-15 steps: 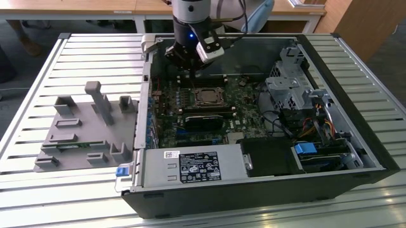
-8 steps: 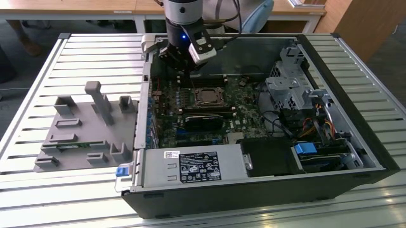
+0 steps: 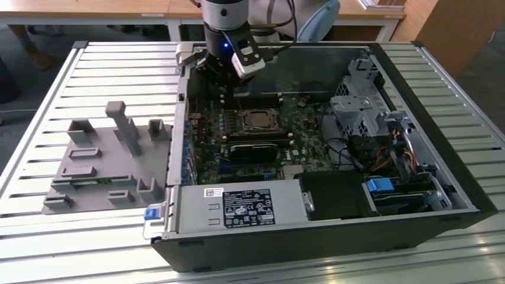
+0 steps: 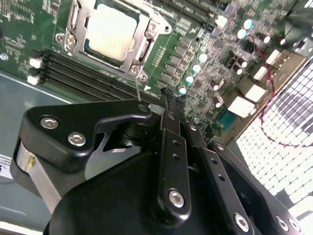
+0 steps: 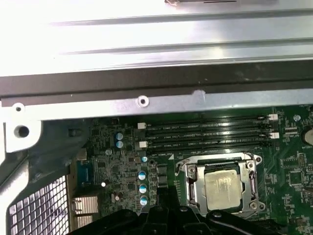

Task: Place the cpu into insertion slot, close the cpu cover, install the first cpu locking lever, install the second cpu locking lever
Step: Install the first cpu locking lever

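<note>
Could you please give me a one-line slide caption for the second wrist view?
End effector poised above the motherboard, beside the cpu seated under its cpu cover.

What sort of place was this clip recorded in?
Probably a lab or workshop test bench: an open computer case lies on a slatted metal table, beside a grey parts holder, with wooden desks behind.
</note>
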Robot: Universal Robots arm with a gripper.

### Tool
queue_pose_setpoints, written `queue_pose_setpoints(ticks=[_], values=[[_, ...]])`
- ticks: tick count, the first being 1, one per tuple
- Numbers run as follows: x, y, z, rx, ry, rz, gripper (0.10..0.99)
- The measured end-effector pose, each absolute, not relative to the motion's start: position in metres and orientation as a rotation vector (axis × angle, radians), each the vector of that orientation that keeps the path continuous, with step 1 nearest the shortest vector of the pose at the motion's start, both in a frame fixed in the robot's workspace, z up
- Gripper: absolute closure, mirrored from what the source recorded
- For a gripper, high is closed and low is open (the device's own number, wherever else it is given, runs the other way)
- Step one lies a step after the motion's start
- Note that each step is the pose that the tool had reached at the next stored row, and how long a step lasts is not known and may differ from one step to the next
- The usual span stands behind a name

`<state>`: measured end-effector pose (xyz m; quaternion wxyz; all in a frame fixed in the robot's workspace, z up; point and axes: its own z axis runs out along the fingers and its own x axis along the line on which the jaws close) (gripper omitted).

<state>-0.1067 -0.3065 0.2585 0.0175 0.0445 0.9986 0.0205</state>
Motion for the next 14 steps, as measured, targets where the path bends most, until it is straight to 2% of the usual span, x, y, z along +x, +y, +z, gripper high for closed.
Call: queue_pose_setpoints(ticks=[14], values=[[-0.108,-0.290,0.254,0.138,3.103,0.064,0.980]])
